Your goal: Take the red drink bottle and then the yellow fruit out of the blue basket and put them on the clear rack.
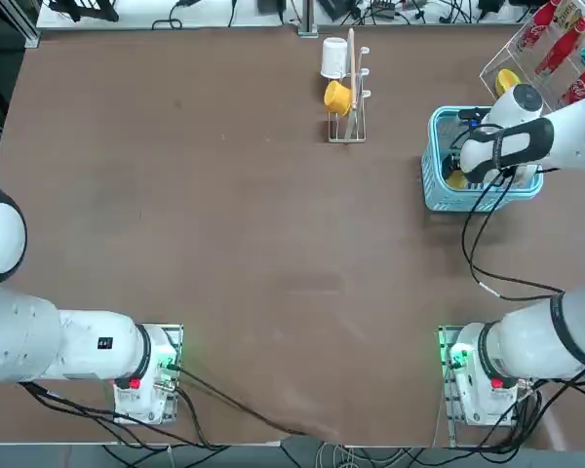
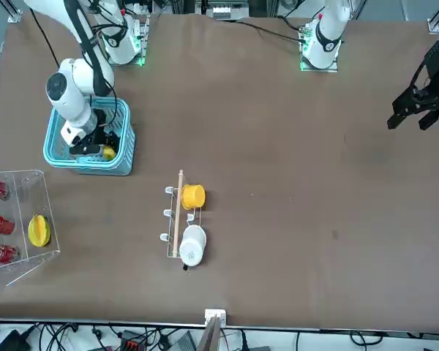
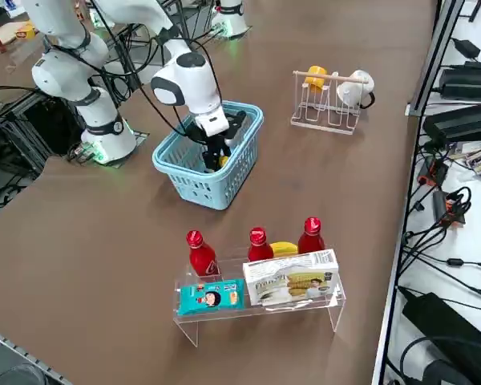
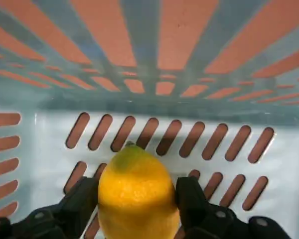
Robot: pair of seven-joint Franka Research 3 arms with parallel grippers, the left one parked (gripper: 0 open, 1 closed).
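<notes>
The yellow fruit [image 4: 137,194] lies on the floor of the blue basket [image 3: 194,184], near its slotted wall. My right gripper [image 4: 137,186] reaches down into the basket, its two black fingers [image 4: 79,201] close on either side of the fruit. They do not grip it yet. The fruit also shows below the hand in the front view [image 2: 108,153]. Three red drink bottles [image 3: 200,253] stand upright on the clear rack [image 3: 337,301]; no bottle shows in the basket.
A larger yellow fruit [image 3: 284,249] and two flat packets [image 3: 293,281] are also on the rack. A slim peg stand [image 1: 348,107] with a yellow cup [image 1: 337,97] and a white cup [image 1: 333,57] stands at the table's far middle.
</notes>
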